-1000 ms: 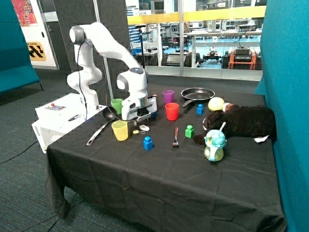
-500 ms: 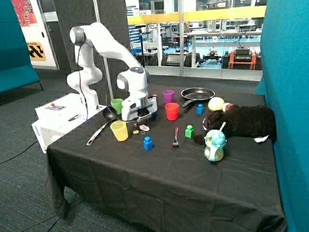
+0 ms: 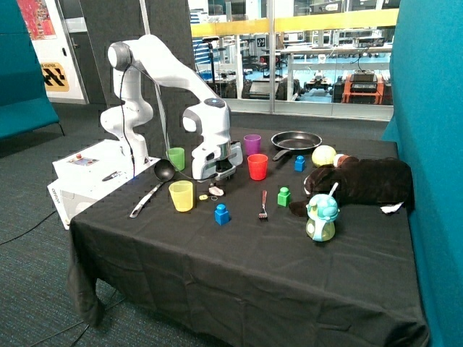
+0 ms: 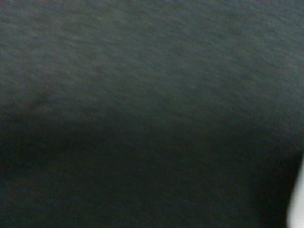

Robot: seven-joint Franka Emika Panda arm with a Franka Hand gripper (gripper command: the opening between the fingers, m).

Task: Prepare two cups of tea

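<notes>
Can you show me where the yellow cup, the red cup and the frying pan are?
yellow cup (image 3: pixel 181 196), outside view, on the middle of its side wall.
red cup (image 3: pixel 257 168), outside view, on the middle of its side wall.
frying pan (image 3: pixel 296 139), outside view, on the dark inside of the pan.

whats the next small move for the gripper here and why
Probably shift the gripper toward the small white tea packet lying on the black cloth beside the yellow cup, then lower over it. The gripper hangs just behind the packet, between the yellow cup and the red cup, and no packet shows in any cup yet.
</notes>
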